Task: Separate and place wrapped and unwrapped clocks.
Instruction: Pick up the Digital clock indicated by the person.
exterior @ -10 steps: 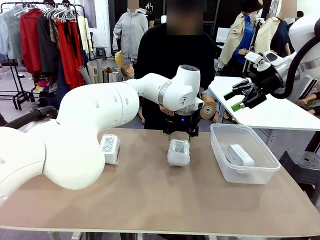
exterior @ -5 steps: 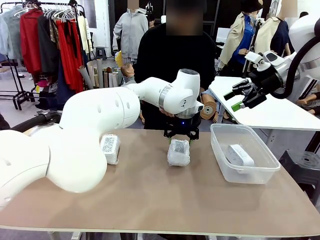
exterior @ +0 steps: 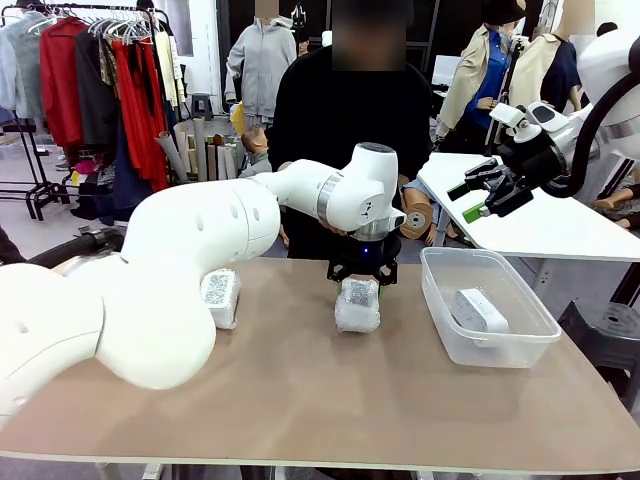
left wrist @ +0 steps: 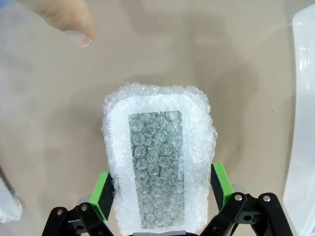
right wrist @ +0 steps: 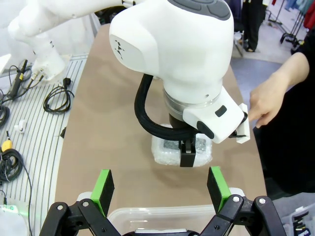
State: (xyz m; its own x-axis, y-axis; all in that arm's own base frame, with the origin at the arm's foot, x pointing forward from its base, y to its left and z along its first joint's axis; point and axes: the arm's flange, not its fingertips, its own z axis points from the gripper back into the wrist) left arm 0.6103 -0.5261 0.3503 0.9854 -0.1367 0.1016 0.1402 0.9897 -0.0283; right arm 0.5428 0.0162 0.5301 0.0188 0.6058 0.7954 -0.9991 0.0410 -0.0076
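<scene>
The wrapped clock (exterior: 357,305) lies flat at the middle of the worktop (exterior: 300,400), its long axis running from the robot's side toward the person. Under the bubble wrap on its top face is a grey speckled label; the left wrist view shows the clock (left wrist: 160,157) close up, but the bubbles blur the print beyond reading. The left gripper (exterior: 361,278) stands over its far end with jaws wide. In its own view the left gripper (left wrist: 161,189) straddles the long sides, the green pads (left wrist: 106,195) right at the wrap.

A second wrapped clock (exterior: 220,297), with a like label on top, lies the same way further left, partly behind the left arm. The bare white clock (exterior: 478,310) lies slantwise inside the clear tub (exterior: 497,345) at the right.

The right gripper (exterior: 463,201) hangs in the air above and beyond the tub, jaws wide. Its camera looks past the right gripper (right wrist: 160,188) and the tub rim (right wrist: 162,212) to the middle clock (right wrist: 170,152).

A person's hand (right wrist: 266,101) rests near that clock; a fingertip (left wrist: 66,19) shows beyond it.

The worktop is plain matt tan. Behind, a rack holds red and grey clothes.
</scene>
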